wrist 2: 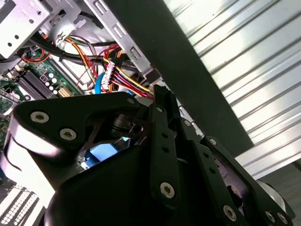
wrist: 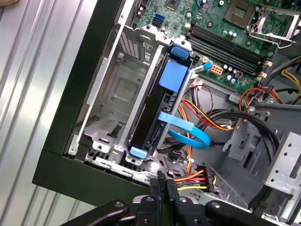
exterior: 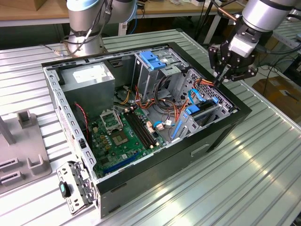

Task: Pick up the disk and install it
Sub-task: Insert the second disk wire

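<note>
Start at the exterior view's left: you have a grey fixture [exterior: 26, 150] sitting on the ribbed metal bench [exterior: 244, 179], and beside it the open computer case [exterior: 141, 117] lying on its side. Inside, moving rightward, you pass the power supply [exterior: 89, 77], the green motherboard [exterior: 120, 136], then the metal drive cage with a blue bracket [exterior: 154, 59] on top.

Further right, the disk [exterior: 200, 115] stands on edge in the bay at the case's right-hand end, its blue carrier rail showing. In the first wrist view you can see the disk [wrist: 162, 101] sitting down between the bay's metal walls, with a blue ribbon cable [wrist: 186, 129] looping beside it and orange and yellow power leads [wrist: 195, 179] close by.

At the far right, your pincer [exterior: 221, 77] hangs just above the case's rim, near the cable bundle and apart from the disk. Its fingers [wrist: 162, 188] are drawn together with something thin between them, it seems.

Judging from this, the pick-up and seating look done: the disk appears to be in its bay and released. Whether it is fully latched or cabled, you cannot tell from here
</note>
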### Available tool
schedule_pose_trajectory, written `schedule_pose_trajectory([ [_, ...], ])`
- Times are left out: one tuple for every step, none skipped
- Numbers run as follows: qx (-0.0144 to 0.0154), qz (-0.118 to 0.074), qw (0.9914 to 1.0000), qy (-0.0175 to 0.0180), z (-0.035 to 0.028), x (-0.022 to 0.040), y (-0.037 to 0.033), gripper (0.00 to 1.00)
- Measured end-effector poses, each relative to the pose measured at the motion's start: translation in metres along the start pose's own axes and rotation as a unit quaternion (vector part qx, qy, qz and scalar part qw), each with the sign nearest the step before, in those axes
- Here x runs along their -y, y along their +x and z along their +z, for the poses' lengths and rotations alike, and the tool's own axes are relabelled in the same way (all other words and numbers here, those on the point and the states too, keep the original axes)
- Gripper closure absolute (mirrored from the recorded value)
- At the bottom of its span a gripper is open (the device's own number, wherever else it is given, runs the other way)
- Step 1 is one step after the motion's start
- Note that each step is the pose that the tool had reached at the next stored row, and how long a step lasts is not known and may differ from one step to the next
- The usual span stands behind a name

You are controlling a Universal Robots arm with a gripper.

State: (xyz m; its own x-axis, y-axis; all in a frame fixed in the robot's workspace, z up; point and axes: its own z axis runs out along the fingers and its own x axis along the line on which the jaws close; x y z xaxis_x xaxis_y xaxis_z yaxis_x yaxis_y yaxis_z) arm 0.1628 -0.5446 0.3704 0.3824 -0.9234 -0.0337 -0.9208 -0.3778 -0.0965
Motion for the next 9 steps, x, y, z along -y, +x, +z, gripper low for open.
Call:
schedule_pose_trajectory([
  [-0.0001, 0.0, 1.0, 0.0, -0.0002, -0.0026, -0.0011, 0.83],
  [-0.0001, 0.0, 1.0, 0.0, -0.0003, -0.0044, -0.0018, 0.83],
  [-0.0001, 0.0, 1.0, 0.0, -0.0005, -0.0084, -0.0035, 0.83],
  [-0.0001, 0.0, 1.0, 0.0, -0.0007, -0.0113, -0.0046, 0.83],
  [-0.0001, 0.0, 1.0, 0.0, -0.0008, -0.0141, -0.0058, 0.83],
  [-0.0001, 0.001, 1.0, 0.0, -0.0009, -0.0156, -0.0064, 0.83],
  [-0.0001, 0.0, 1.0, 0.0, -0.0009, -0.0156, -0.0064, 0.83],
  [-0.0001, 0.001, 1.0, 0.0, -0.0009, -0.0156, -0.0065, 0.83],
  [-0.0001, 0.001, 1.0, 0.0, -0.0009, -0.0157, -0.0065, 0.83],
])
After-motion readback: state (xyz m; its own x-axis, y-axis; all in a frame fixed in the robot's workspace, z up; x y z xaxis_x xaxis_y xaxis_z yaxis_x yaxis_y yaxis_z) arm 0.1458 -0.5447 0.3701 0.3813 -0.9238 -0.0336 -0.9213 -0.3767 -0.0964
